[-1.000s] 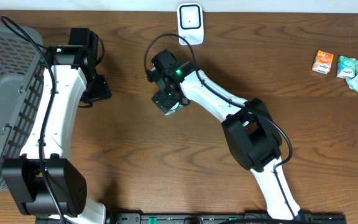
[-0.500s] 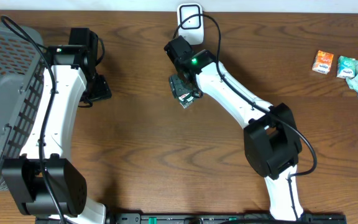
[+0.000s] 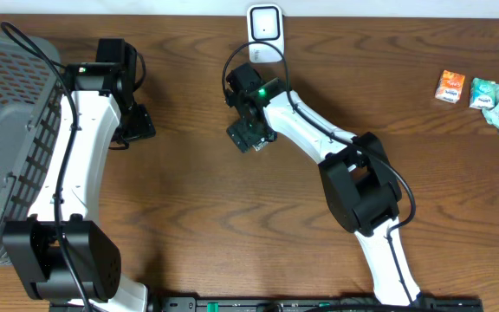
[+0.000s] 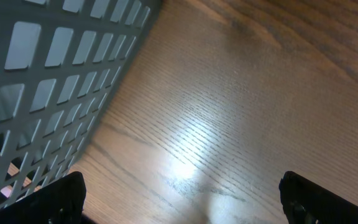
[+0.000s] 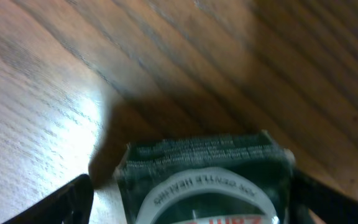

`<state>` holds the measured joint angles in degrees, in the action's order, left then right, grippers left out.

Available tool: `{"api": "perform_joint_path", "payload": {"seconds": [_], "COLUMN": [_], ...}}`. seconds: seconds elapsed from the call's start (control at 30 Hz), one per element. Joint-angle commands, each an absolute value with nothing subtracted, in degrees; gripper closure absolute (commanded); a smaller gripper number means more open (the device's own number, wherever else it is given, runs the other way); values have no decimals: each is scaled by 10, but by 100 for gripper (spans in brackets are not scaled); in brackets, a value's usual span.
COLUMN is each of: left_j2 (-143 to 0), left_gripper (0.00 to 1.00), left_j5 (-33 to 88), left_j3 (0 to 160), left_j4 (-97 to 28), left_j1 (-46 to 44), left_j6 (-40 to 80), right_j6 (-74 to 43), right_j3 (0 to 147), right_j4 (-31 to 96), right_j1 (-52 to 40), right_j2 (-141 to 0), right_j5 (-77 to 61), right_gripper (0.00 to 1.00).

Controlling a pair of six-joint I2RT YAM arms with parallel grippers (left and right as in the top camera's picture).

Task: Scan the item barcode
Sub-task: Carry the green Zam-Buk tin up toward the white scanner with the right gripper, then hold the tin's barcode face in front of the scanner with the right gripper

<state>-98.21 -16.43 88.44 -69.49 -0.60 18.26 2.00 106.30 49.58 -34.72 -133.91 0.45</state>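
- The right gripper (image 3: 250, 130) hangs over the far middle part of the surface (image 3: 232, 234), near the white barcode scanner (image 3: 265, 24) that stands at the far edge.
- The dark green packet (image 5: 204, 177) sits between its jaws. They stand wide, and on one side a strip of wood shows between finger and packet, so I judge that it is not clamped.
- Whether the packet rests on the surface or hangs just over it, I cannot tell.
- The face toward the wrist camera carries a white ring of letters; no barcode shows in any view.
- To scan well, the gripper should first take a firm hold on the two narrow sides, so that the fingers do not cover the printed faces.
- Then the packet should go close in front of the scanner window, with the barcode side turned flat toward it and kept quiet for a moment.
- If nothing reads, it is better to turn the packet slowly, one face at a time.
- The left gripper (image 4: 182, 202) is fully open and empty, beside the grey basket (image 4: 48, 74) at the left edge; it has no part in this step.
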Motion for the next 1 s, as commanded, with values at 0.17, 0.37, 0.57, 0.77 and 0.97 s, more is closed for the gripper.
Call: {"api": "perform_joint_path", "payload": {"seconds": [0.17, 0.37, 0.57, 0.77, 0.97], "left_j2": [-980, -980, -980, -980, -980], "left_gripper": [2, 3, 2, 2, 2], "left_j5": [-166, -166, -166, -166, -166], "left_j3": [890, 890, 890, 890, 890], "left_j4": [-698, -698, -698, -698, -698], "left_j1": [-6, -6, -6, -6, -6], "left_j6": [194, 194, 194, 194, 194], "right_j6": [-36, -145, -351, -567, -528], "right_j3": [1061, 1065, 1078, 1078, 1078], "right_j4": [529, 536, 537, 536, 542], "right_j1": [-334, -322, -277, -244, -247], "right_j2": [-1349, -1348, -1348, -1348, -1348], "right_j5": [5, 6, -28, -256, -286], "right_gripper": [33, 40, 40, 18, 1]}}
